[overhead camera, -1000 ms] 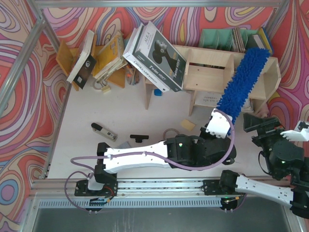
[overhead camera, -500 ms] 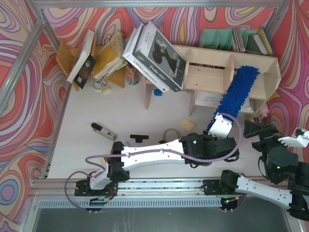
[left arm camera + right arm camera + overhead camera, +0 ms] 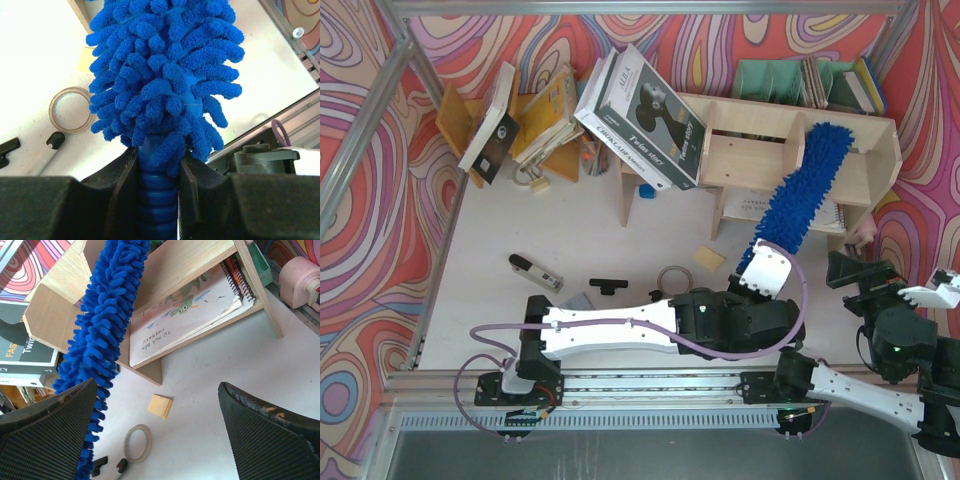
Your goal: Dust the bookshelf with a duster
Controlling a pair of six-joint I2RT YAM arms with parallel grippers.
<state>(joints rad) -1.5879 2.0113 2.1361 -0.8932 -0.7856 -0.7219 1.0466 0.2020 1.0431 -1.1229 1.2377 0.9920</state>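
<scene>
Counter [image 3: 570, 240]: white and cluttered. Bookshelf [image 3: 745, 150] stands at its far right, pale plywood with upright dividers and open compartments facing the arms.

Duster [image 3: 798, 190]: bright blue and shaggy, running diagonally up and right from the left claw across the front of the right-hand compartments. Its tip sits over the top board; contact with the wood cannot be confirmed.

Left claw [image 3: 159, 172]: clamped tight on the ribbed blue handle just below the fluffy head, 1 finger on each side.

Right claw [image 3: 157, 386]: spread wide and holding nothing, high over the counter in front of the shelf, to the right of the duster.

Spiral-bound picture book [image 3: 185, 320]: flat in the lower compartment.

Tape roll [image 3: 137, 442] and yellow pad [image 3: 161, 406]: on the counter near the shelf foot, apart from each other.
</scene>
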